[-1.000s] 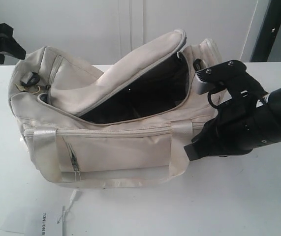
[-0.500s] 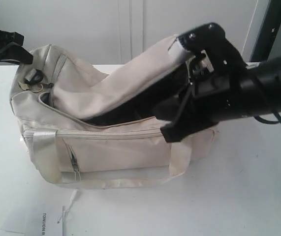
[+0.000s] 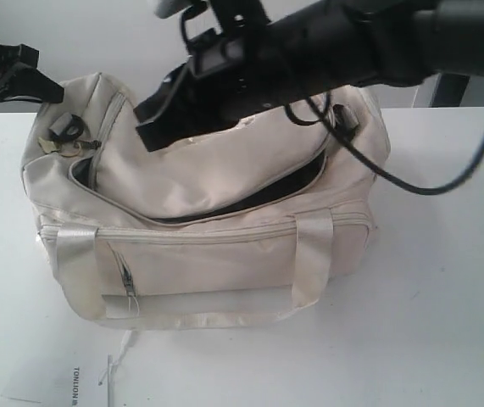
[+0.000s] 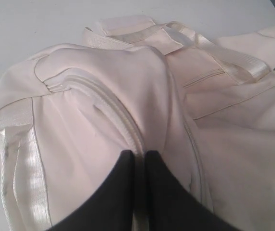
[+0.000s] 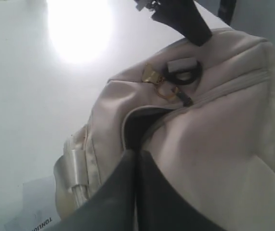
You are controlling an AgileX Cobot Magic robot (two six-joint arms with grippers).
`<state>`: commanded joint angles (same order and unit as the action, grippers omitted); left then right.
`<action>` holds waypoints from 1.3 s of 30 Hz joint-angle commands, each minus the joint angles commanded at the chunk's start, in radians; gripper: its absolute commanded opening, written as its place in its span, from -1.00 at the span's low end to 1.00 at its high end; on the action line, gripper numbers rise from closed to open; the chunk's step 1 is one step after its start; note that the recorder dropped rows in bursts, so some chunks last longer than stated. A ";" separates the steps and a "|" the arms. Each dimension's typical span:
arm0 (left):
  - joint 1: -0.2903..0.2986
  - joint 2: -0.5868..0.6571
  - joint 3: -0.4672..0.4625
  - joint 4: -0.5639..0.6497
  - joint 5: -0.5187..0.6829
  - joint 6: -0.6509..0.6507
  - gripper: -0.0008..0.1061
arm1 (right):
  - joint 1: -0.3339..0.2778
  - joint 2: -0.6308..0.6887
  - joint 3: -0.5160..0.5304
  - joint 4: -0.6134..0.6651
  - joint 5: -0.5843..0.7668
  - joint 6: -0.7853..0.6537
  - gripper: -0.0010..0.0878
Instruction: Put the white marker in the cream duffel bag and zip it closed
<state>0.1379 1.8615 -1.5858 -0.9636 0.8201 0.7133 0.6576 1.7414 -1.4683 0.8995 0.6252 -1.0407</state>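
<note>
The cream duffel bag [image 3: 208,246] lies on the white table, its top flap lowered over a still-gaping dark opening [image 3: 267,191]. The white marker is hidden. My right arm reaches across the bag; the right gripper [image 3: 148,125] is shut, and in the right wrist view its tips [image 5: 136,155] are in the air above the bag's flap, short of the zip pull with its gold charm [image 5: 157,81]. The left gripper [image 3: 51,87] is shut against the bag's left end [image 4: 103,96]. The end seam runs to its tips [image 4: 137,155]; whether it pinches fabric I cannot tell.
A paper tag with printing [image 3: 72,381] lies on the table in front of the bag's left corner. The black strap ring [image 5: 183,72] sits beside the zip pull. A cable [image 3: 411,182] hangs from the right arm beside the bag's right end.
The right arm swept from the bag's right end up and leftward across the top. The raised flap came down over the opening. The left gripper edged right toward the bag's end.
</note>
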 joint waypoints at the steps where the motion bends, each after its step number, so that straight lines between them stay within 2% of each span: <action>1: 0.002 0.000 0.000 -0.017 0.012 0.005 -0.97 | 0.013 0.030 -0.038 -0.067 0.000 0.049 -0.94; 4: 0.007 0.000 0.000 -0.051 0.021 0.022 -0.97 | 0.054 0.112 -0.144 -0.275 0.019 0.194 -0.71; 6: 0.007 0.000 0.000 -0.076 0.021 0.022 -0.97 | 0.071 0.151 -0.197 -0.361 0.032 0.247 -0.50; 10: 0.007 0.000 0.000 -0.112 0.036 0.022 -0.97 | 0.090 0.209 -0.272 -0.416 0.013 0.208 -0.13; 13: 0.007 0.000 0.002 -0.118 0.042 0.022 -0.97 | 0.096 0.232 -0.281 -0.410 -0.058 0.055 -0.09; 18: 0.007 0.000 0.002 -0.120 0.054 0.020 -0.97 | 0.114 0.268 -0.281 -0.407 -0.215 -0.082 -0.09; 21: 0.007 0.002 0.002 -0.123 0.055 0.020 -0.97 | 0.129 0.293 -0.281 -0.407 -0.260 -0.179 -0.09; 25: 0.007 0.002 0.002 -0.123 0.055 0.020 -0.97 | 0.140 0.323 -0.281 -0.402 -0.307 -0.186 0.02; 28: 0.007 0.002 0.002 -0.123 0.055 0.020 -0.97 | 0.140 0.357 -0.281 -0.400 -0.344 -0.186 0.25; 34: 0.007 0.001 0.002 -0.134 0.063 0.024 -0.97 | 0.147 0.394 -0.281 -0.400 -0.429 -0.186 0.25; 37: 0.007 0.001 0.002 -0.138 0.067 0.024 -0.97 | 0.161 0.417 -0.299 -0.400 -0.420 -0.186 0.25; 39: 0.007 0.001 0.002 -0.143 0.067 0.024 -0.97 | 0.173 0.417 -0.299 -0.351 -0.404 -0.182 0.25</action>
<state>0.1452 1.8621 -1.5840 -1.1065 0.8873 0.7371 0.8308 2.1587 -1.7672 0.5486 0.2213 -1.2224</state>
